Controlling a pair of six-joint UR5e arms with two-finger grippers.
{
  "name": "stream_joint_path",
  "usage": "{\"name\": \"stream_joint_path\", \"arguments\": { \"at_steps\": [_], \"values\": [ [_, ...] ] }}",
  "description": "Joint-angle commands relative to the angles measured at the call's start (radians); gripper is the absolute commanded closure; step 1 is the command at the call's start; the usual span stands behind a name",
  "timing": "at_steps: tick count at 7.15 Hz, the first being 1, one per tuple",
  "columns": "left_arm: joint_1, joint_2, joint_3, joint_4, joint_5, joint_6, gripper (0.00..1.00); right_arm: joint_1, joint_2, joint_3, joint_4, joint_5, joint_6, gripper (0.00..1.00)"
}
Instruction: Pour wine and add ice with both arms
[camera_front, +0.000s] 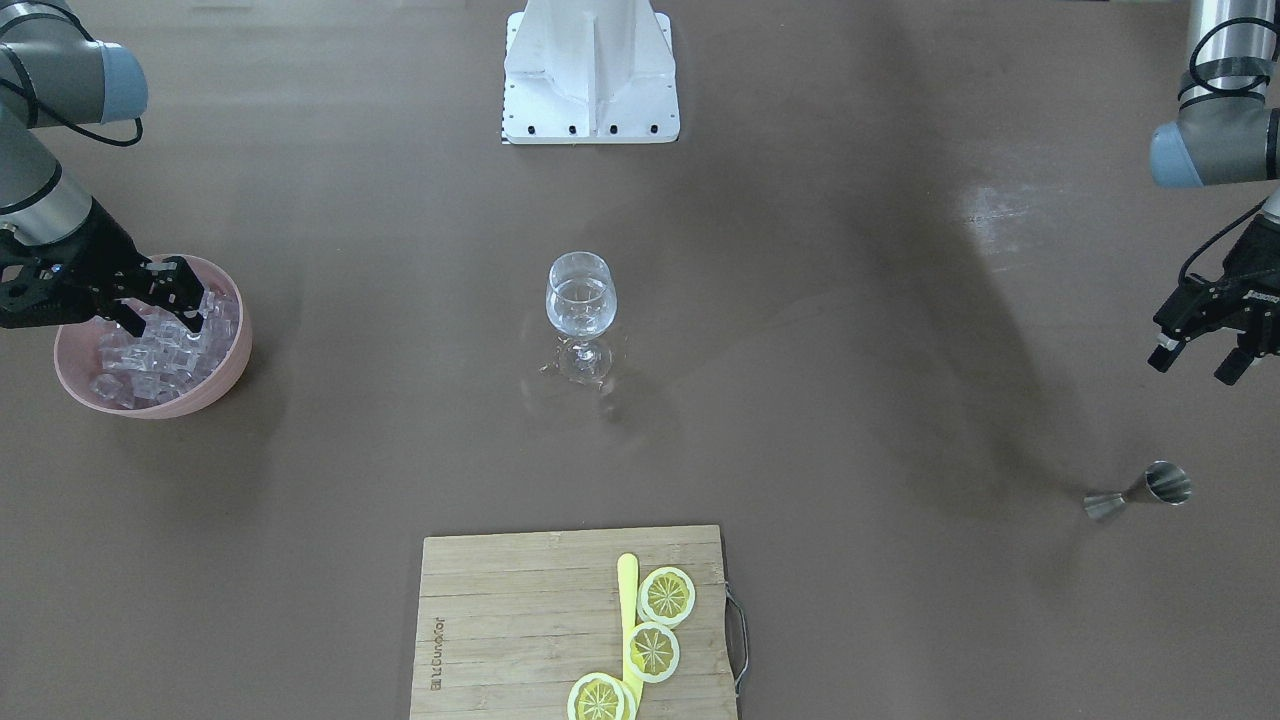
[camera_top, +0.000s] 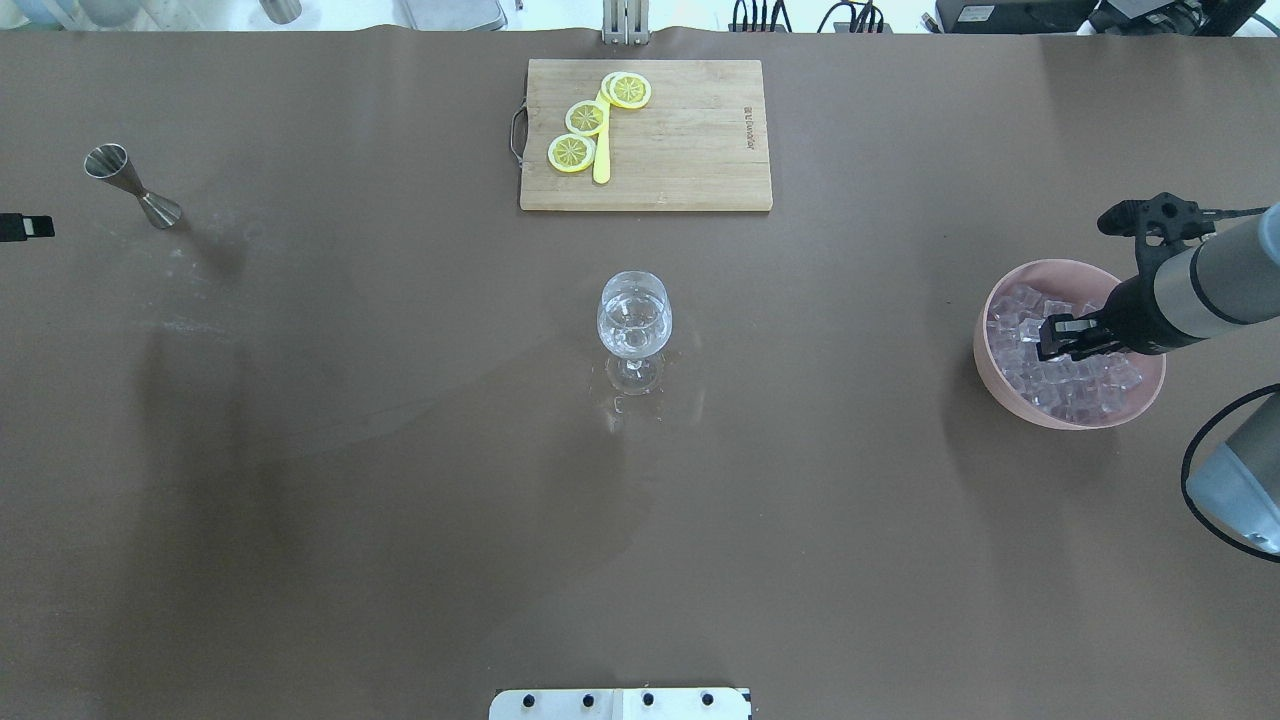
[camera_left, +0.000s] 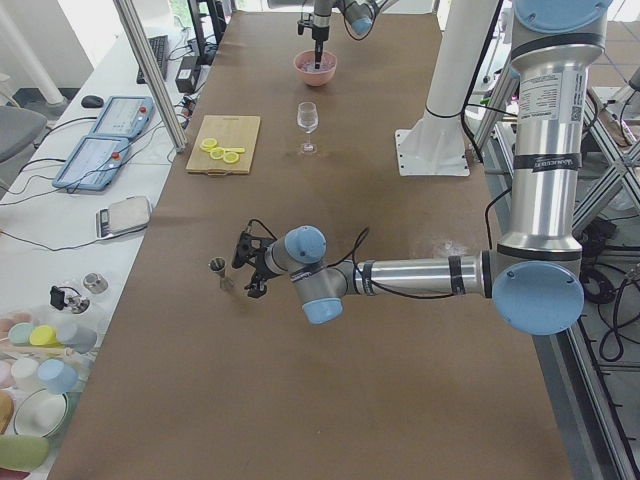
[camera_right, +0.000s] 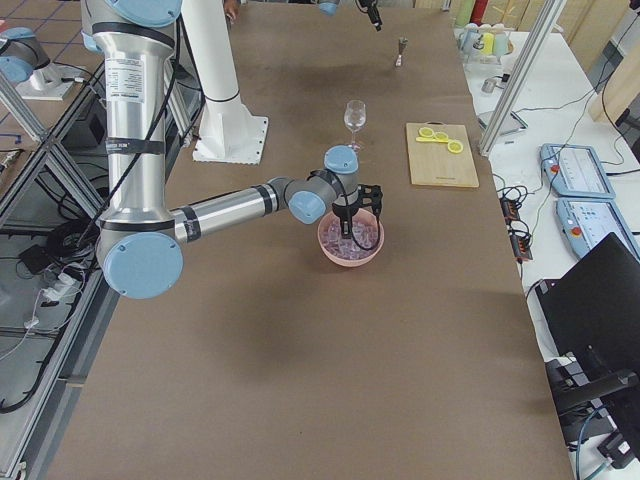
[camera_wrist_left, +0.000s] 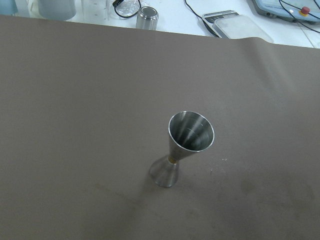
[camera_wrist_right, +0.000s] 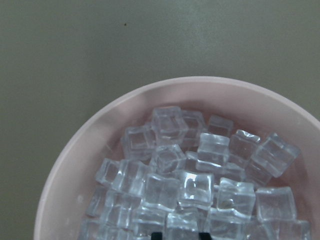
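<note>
A wine glass (camera_front: 580, 300) stands mid-table with the clear wine (camera_top: 633, 322) in its bowl. The ice (camera_wrist_right: 200, 180) is piled in a pink bowl (camera_front: 225, 375). My right gripper (camera_front: 160, 315) reaches down into the ice. Its fingertips (camera_wrist_right: 157, 235) stand about a cube's width apart with an ice cube (camera_wrist_right: 181, 222) between them. My left gripper (camera_front: 1195, 362) is open and empty, hovering apart from a steel jigger (camera_front: 1140, 492). The jigger stands upright and looks empty in the left wrist view (camera_wrist_left: 190, 137).
A wooden cutting board (camera_front: 520, 620) with lemon slices (camera_front: 666, 596) and a yellow knife (camera_front: 628, 600) lies at the operators' edge. The white base block (camera_front: 590, 80) stands at the robot's side. Wet splashes (camera_top: 625, 405) lie around the glass foot.
</note>
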Motion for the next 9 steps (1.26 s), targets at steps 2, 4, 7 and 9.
{"name": "stream_joint_path", "arguments": {
  "at_steps": [2, 4, 7, 9],
  "values": [
    [0.0, 0.0, 0.0, 0.0, -0.002, 0.001, 0.01, 0.041, 0.009, 0.086, -0.084, 0.046, -0.005, 1.0],
    [0.0, 0.0, 0.0, 0.0, -0.006, -0.001, 0.01, 0.055, 0.223, 0.215, -0.429, 0.056, 0.014, 1.0],
    [0.0, 0.0, 0.002, 0.005, -0.006, 0.001, 0.01, -0.069, 0.588, 0.17, -0.62, 0.007, 0.345, 1.0],
    [-0.016, 0.012, 0.002, 0.003, -0.009, 0.001, 0.01, -0.136, 0.856, -0.052, -0.621, -0.049, 0.474, 1.0]
  ]
}}
